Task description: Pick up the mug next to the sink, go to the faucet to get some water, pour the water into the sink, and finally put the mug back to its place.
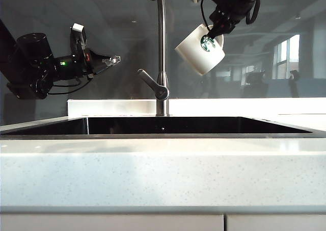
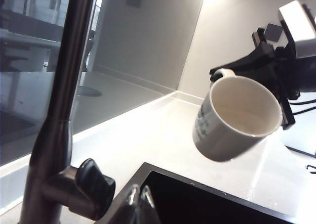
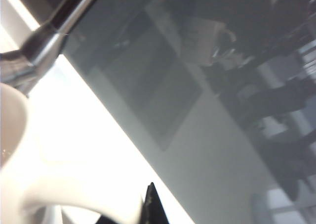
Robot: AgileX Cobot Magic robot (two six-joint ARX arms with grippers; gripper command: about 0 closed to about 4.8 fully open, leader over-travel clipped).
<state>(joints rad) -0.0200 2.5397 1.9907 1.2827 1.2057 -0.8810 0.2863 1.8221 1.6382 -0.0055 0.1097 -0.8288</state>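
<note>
The mug (image 1: 200, 48) hangs tilted in the air right of the faucet (image 1: 162, 52), high over the sink (image 1: 163, 125), mouth still turned up and toward the left. The right gripper (image 1: 220, 26) grasps it by the handle side, fingers clenched on it. In the left wrist view the mug (image 2: 236, 117) looks empty or nearly so; no water is visible in it or falling. The sink also shows no pooled water that I can make out. This reads as the pouring step: keep the mouth over the basin, tip steadily, and stay clear of the faucet neck. The left gripper (image 1: 113, 60) hovers left of the faucet lever (image 1: 152, 83), fingers closed on nothing. The tabletop (image 1: 163, 170) lies in front.
</note>
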